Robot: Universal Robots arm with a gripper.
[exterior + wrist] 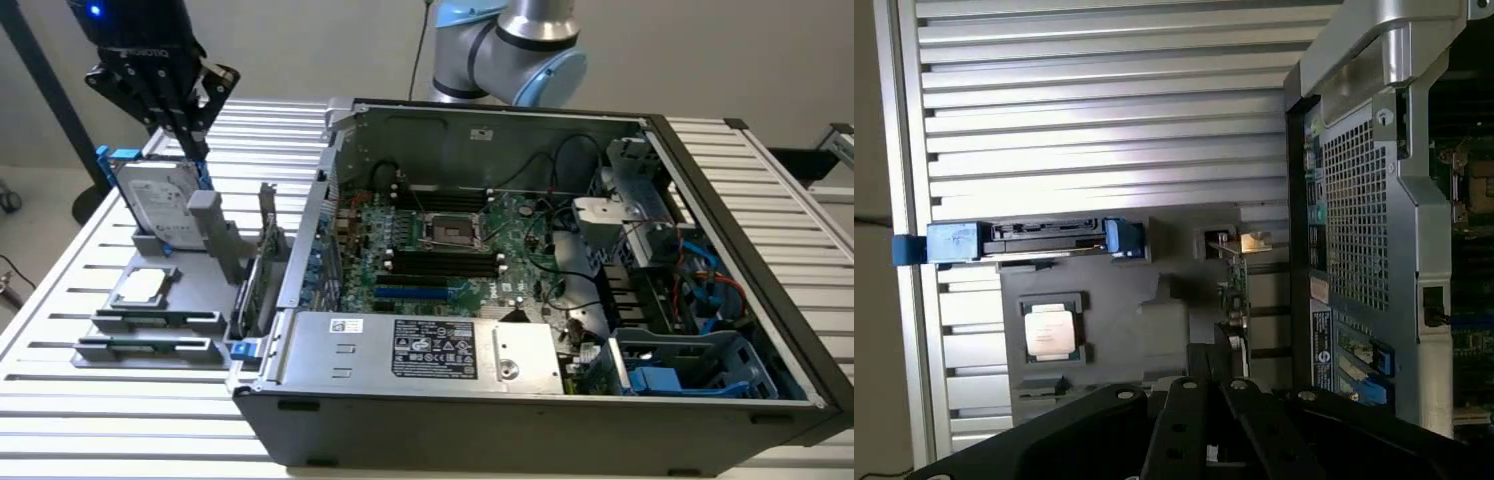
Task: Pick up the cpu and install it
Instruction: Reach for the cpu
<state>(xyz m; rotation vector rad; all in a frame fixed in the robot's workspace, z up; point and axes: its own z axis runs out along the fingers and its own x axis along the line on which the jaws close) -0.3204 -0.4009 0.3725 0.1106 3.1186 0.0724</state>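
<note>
The cpu (pixel 143 287) is a small square chip with a shiny metal top, lying flat in a pocket of the grey fixture (pixel 200 270) on the table, at the exterior view's left. In the wrist view the cpu (pixel 1051 331) sits in the same pocket. My black gripper (pixel 194 140) hangs high above the fixture, over the upright hard drive (pixel 158 200), well apart from the cpu. Its fingers (pixel 1194 420) run together to a point and hold nothing. The open socket (pixel 451 232) lies in the middle of the motherboard inside the open computer case (pixel 534 400).
The hard drive (pixel 1019 238) in its blue frame stands on the fixture beyond the cpu. Dark memory sticks (pixel 147 345) lie in the fixture's front slots, and a card (pixel 267 250) stands upright beside the case wall. The slatted metal table (pixel 80 420) surrounds everything.
</note>
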